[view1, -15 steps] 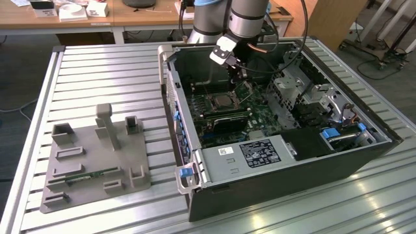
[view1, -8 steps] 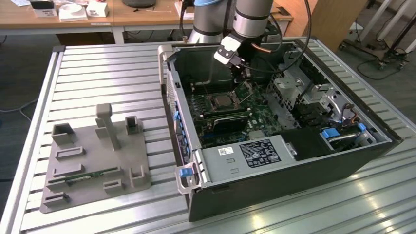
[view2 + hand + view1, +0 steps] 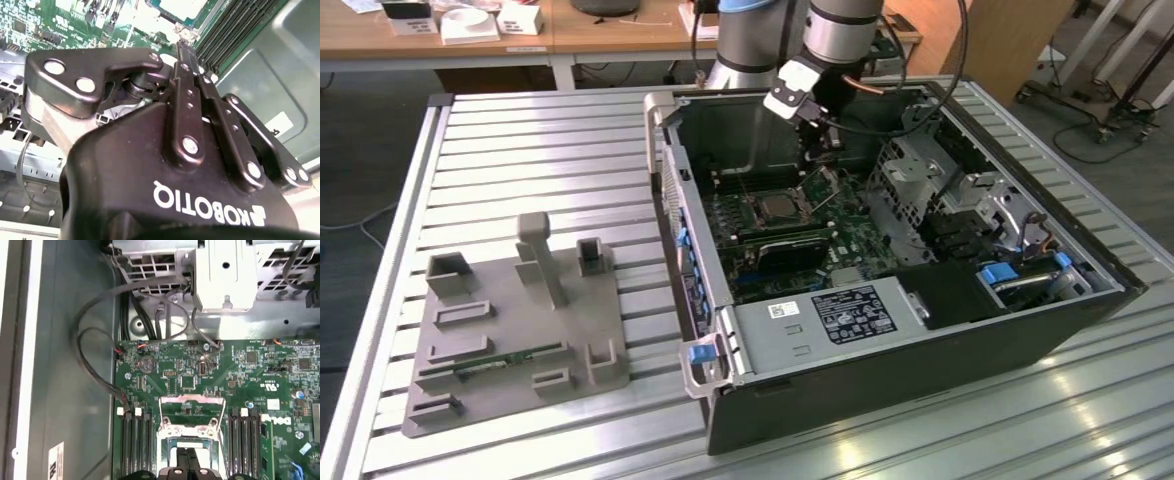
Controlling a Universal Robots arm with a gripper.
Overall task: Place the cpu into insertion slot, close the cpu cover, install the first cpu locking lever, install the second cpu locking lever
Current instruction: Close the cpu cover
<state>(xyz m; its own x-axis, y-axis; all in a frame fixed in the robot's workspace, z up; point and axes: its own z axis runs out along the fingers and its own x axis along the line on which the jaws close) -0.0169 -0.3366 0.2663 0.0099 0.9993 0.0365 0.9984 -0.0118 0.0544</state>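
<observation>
The insertion slot (image 3: 751,213) lies on the green board inside the open computer case (image 3: 761,400). The cpu (image 3: 775,207), a dull grey square, rests flat in it and also appears as a pale square (image 3: 182,6) in the second wrist view. The cpu cover (image 3: 823,192) stands raised on the exterior view's right edge of the slot; in the first wrist view its silvery frame (image 3: 192,401) is tilted up and open. My gripper (image 3: 826,160) hangs just above the cover's upper edge. Its fingers (image 3: 182,460) are shut together, with nothing visible between them, and their tips (image 3: 181,47) point at the slot.
Long black memory slots (image 3: 132,445) flank the socket on both sides. Dark cables (image 3: 95,365) loop along the case wall, and a metal drive cage (image 3: 921,175) stands on the exterior view's right. A grey fixture plate (image 3: 520,320) sits on the slatted table beside the case.
</observation>
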